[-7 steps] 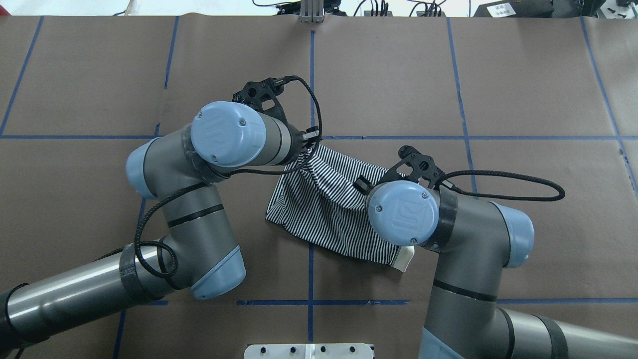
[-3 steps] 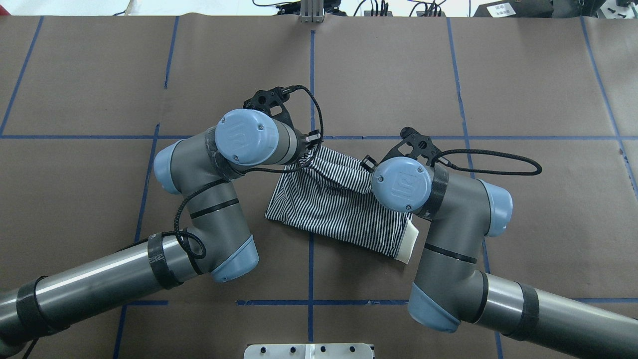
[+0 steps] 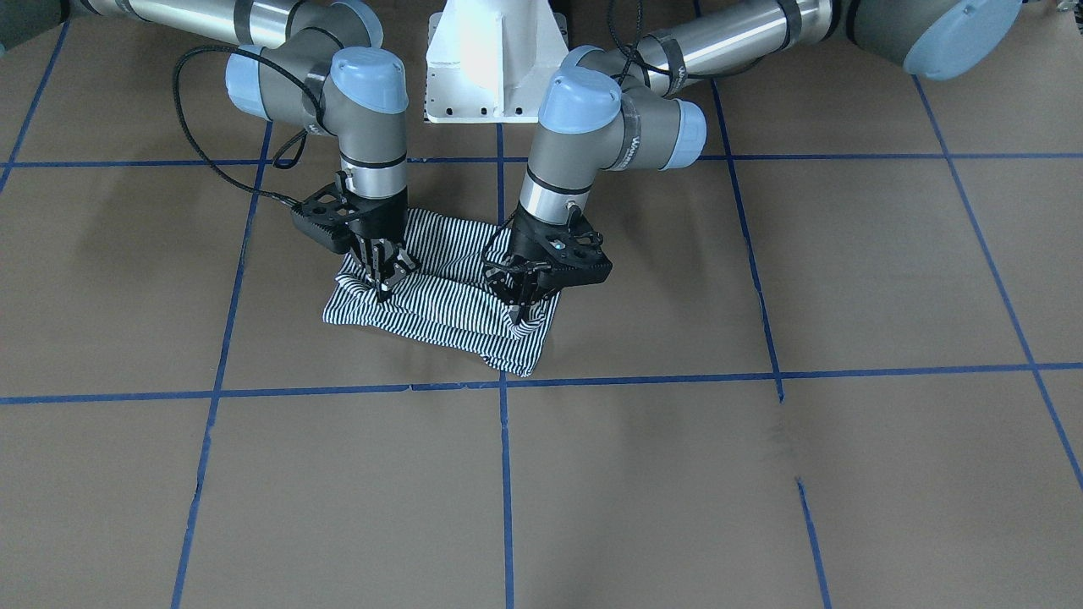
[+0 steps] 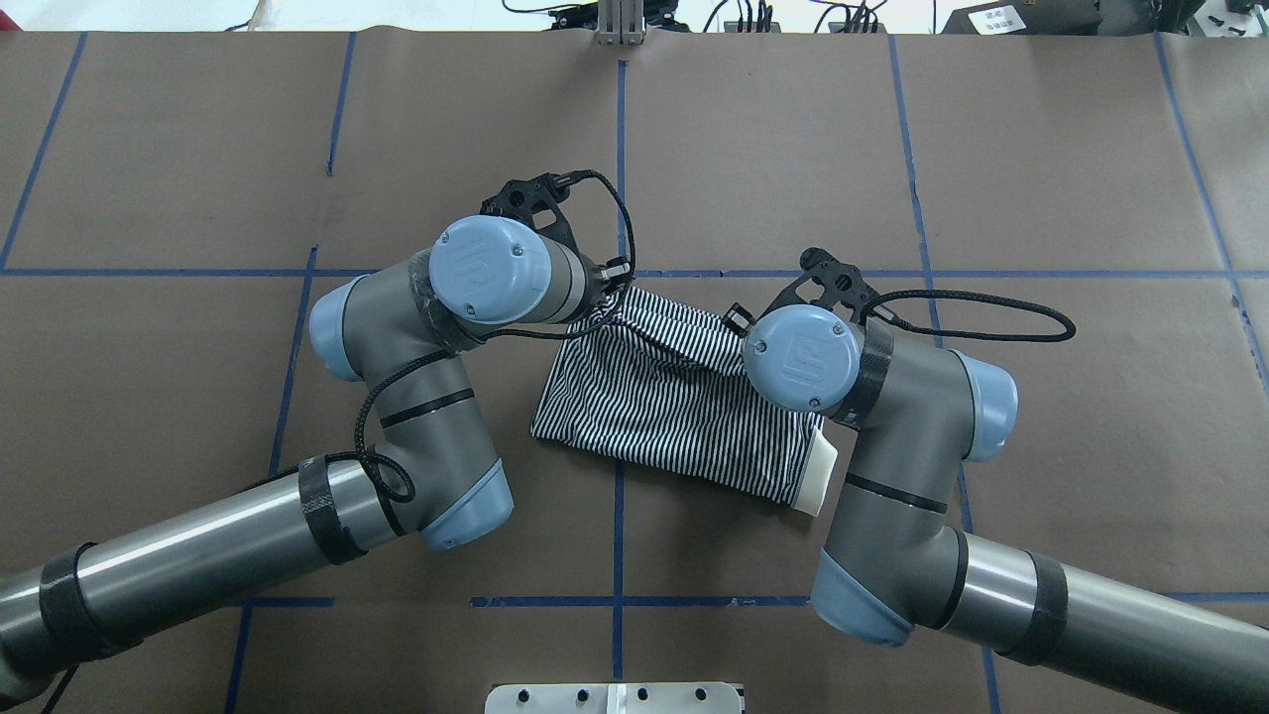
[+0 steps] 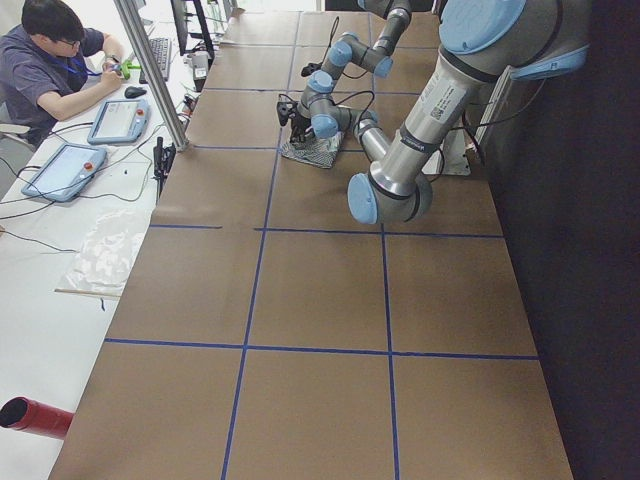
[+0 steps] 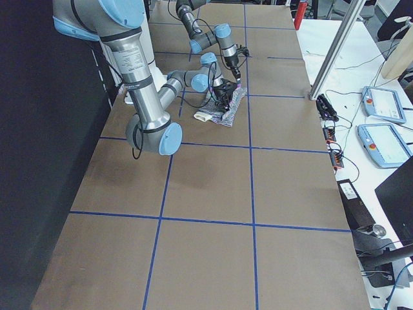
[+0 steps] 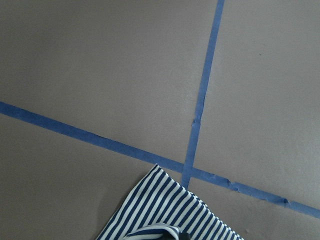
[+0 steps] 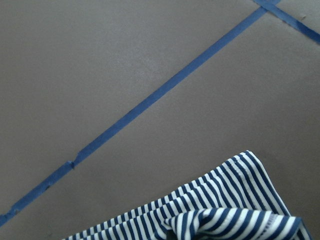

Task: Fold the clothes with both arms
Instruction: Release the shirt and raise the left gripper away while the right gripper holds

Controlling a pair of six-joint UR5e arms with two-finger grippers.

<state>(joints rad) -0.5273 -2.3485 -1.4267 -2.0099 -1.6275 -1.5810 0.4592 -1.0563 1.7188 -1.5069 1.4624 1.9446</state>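
1. At the left of the overhead view, our left gripper (image 3: pixel 518 308) points down at the far left corner of the polo shirt (image 4: pixel 654 416). Its jaws look pinched together on bunched striped cloth.
2. In the middle, the shirt lies part-folded on the brown surface (image 4: pixel 1041 149), with its cream collar (image 4: pixel 819 478) poking out near the right end.
3. At the right, our right gripper (image 3: pixel 382 279) likewise has its jaws clamped on the far edge.
4. We judge this to be mid-fold. Next, both arms must let go of the held edge.

Brown tabletop (image 4: pixel 1041 446), blue tape grid (image 4: pixel 619 149)
A person (image 5: pixel 55 60) sits near two tablets (image 5: pixel 60 170); a white pedestal (image 3: pixel 495 59) stands at one edge.
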